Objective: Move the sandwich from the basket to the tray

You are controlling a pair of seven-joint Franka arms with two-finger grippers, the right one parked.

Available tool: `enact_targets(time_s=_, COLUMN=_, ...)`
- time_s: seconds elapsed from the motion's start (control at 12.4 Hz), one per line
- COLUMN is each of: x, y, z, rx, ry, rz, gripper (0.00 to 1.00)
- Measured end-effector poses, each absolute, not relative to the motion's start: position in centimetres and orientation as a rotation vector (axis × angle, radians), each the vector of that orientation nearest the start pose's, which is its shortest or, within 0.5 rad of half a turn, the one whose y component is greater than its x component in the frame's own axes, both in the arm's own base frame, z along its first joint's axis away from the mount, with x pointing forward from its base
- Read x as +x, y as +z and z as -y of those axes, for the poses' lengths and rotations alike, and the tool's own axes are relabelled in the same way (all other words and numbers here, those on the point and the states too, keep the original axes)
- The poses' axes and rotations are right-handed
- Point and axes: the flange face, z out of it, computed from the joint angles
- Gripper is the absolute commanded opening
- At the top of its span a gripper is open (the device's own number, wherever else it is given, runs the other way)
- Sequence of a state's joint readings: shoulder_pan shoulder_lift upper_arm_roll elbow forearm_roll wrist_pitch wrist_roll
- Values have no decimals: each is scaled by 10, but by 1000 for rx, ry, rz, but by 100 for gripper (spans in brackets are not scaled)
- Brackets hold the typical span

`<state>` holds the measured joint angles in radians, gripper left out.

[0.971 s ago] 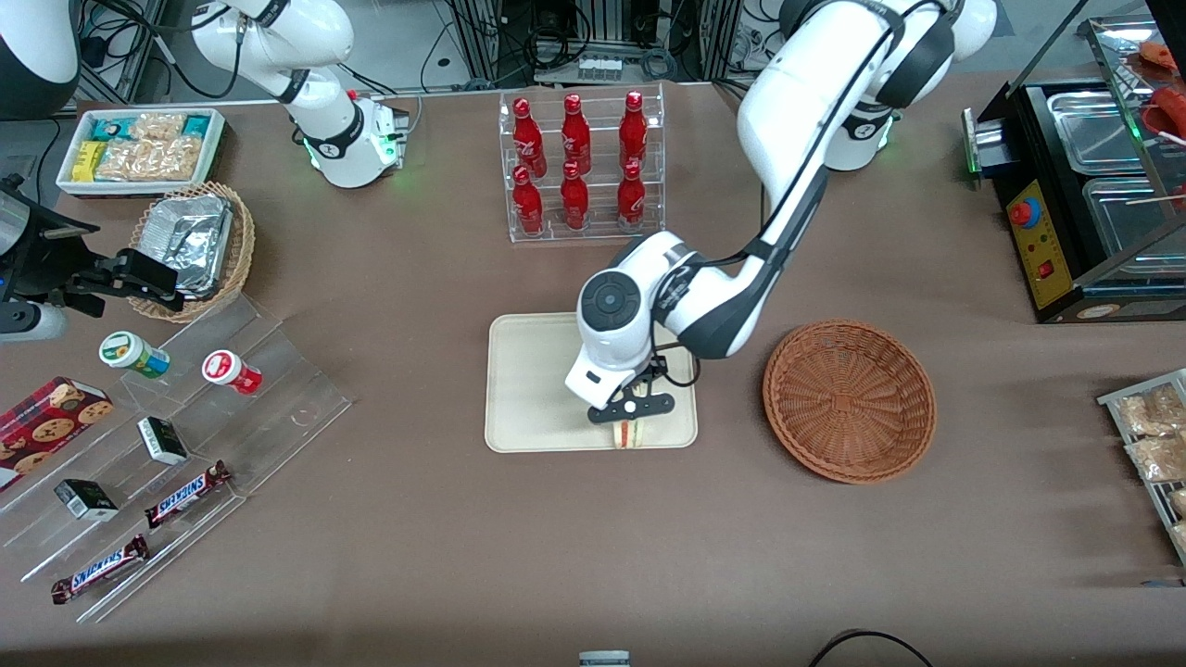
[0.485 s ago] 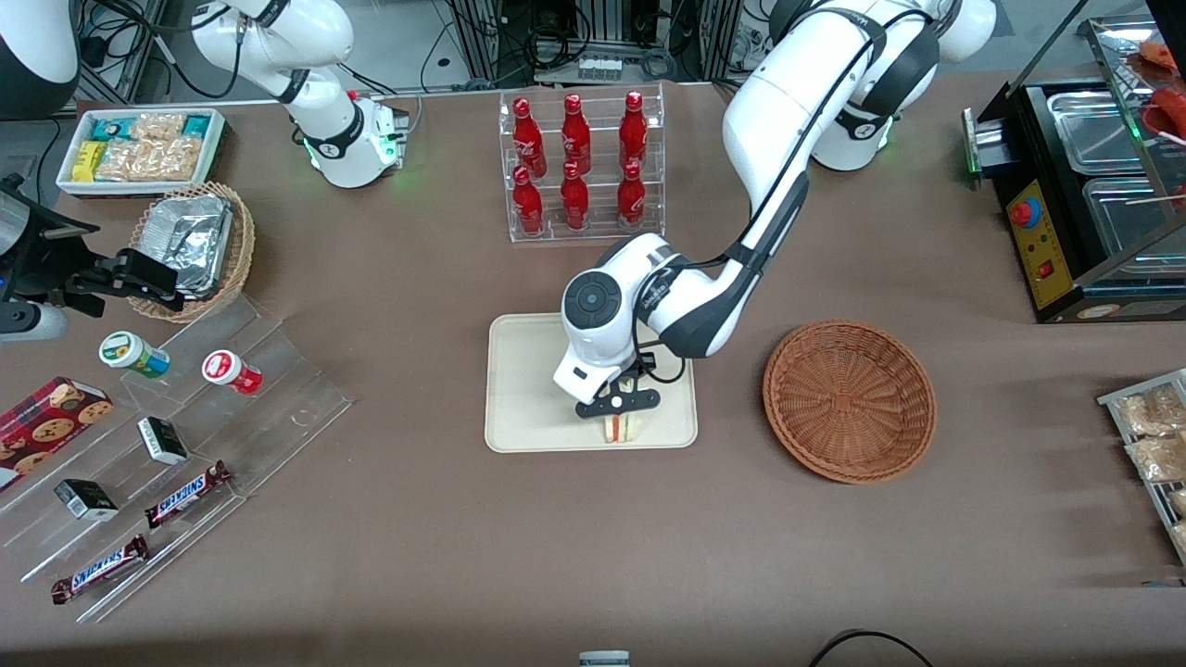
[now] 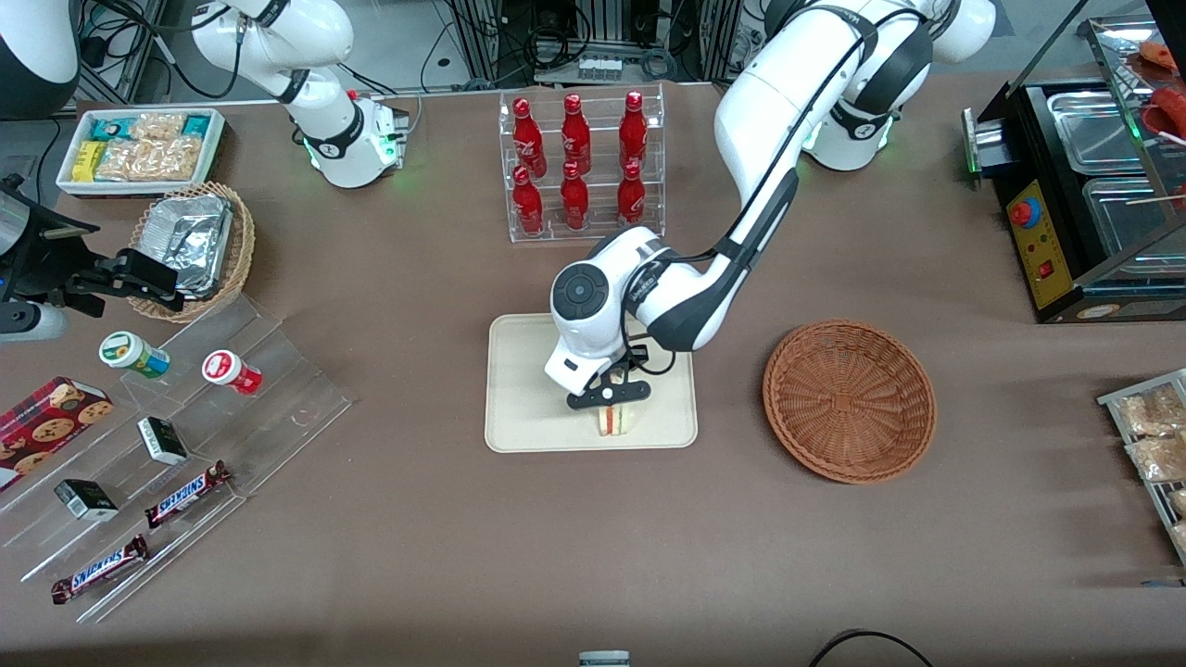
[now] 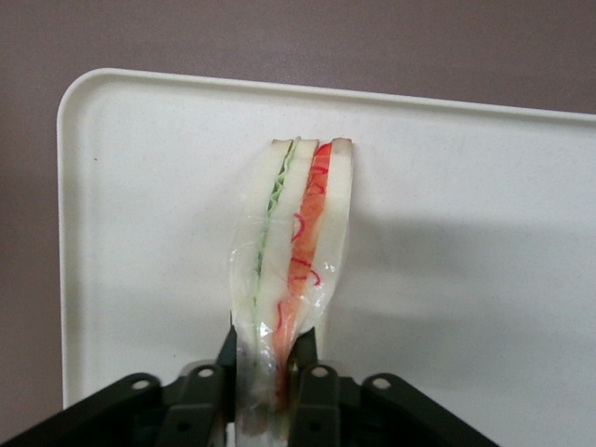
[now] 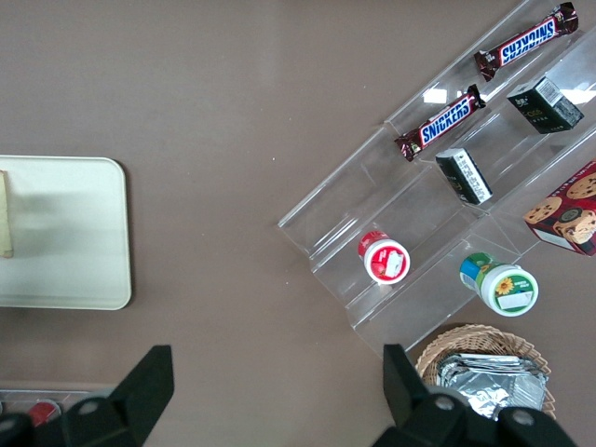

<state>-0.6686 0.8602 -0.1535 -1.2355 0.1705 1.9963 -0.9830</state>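
Front view: gripper (image 3: 609, 405) is down over the tray (image 3: 522, 389), toward the tray edge nearest the camera. Sandwich (image 3: 614, 421) sits just under it, standing on edge on the tray surface near that edge. The reddish-brown basket (image 3: 849, 400) sits on the desk beside the tray, toward the working arm's end, nothing in it.

Left wrist view: both fingers (image 4: 223, 358) are pinched against the sandwich's (image 4: 293, 251) two bread faces, narrow gap, wrap bulging between them. Red and green filling layers face the camera. The wedge reaches close to the tray (image 4: 140, 186) rim.

Right wrist view: tray corner (image 5: 84, 233) visible, with a sliver of sandwich (image 5: 6, 214) on it.
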Motion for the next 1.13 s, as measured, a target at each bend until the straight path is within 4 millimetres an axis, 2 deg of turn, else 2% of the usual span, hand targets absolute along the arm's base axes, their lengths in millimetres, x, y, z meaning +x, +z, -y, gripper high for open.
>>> enact_targets(time_s=0.16, x=536, y=246, z=516, rx=-3034, ry=49, rz=208, gripper=99)
enact_targets(time_s=0.24, x=538, y=253, z=514, rx=-3021, ry=56, rz=216, gripper=99)
enact_targets(time_s=0.32, x=541, y=268, z=510, rx=-3008, ry=57, rz=231, gripper=99)
enact_targets(time_s=0.4, x=545, y=294, z=503, rx=-2993, ry=45, rz=255, gripper=99)
enact_targets(time_s=0.57, x=554, y=367, z=476, rx=-2953, ry=3, rz=331, gripper=99)
enact_targets(time_s=0.73, x=556, y=446, z=436, rx=-2909, ry=-32, rz=421, gripper=99)
enact_targets(time_s=0.81, x=556, y=478, z=415, rx=-2892, ry=-47, rz=462, gripper=99)
enact_targets(time_s=0.97, x=554, y=524, z=374, rx=-2880, ry=-68, rz=484, gripper=99)
enact_targets(time_s=1.13, x=555, y=555, z=324, rx=-2874, ry=-18, rz=455, gripper=99)
